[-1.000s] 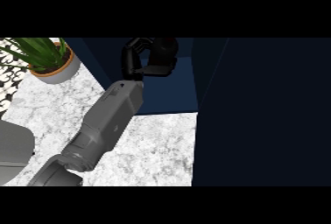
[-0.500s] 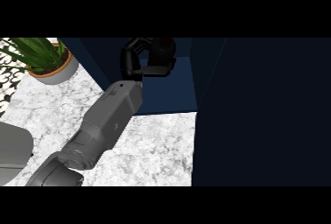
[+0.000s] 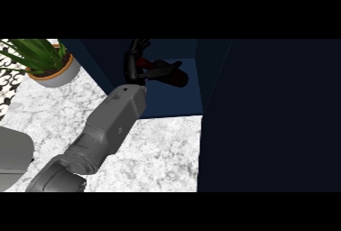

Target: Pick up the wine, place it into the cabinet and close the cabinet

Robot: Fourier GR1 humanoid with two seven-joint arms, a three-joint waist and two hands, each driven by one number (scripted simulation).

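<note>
While the wine (image 3: 174, 76), a dark red bottle lying tilted inside the navy cabinet (image 3: 170, 97), sits by the opened fingers of the left hand, I judge it best to have it flat on the shelf, clear of the door (image 3: 273, 113).

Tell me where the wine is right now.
Head view, top centre: the wine is inside the cabinet, at the hand, right of the plant.
</note>
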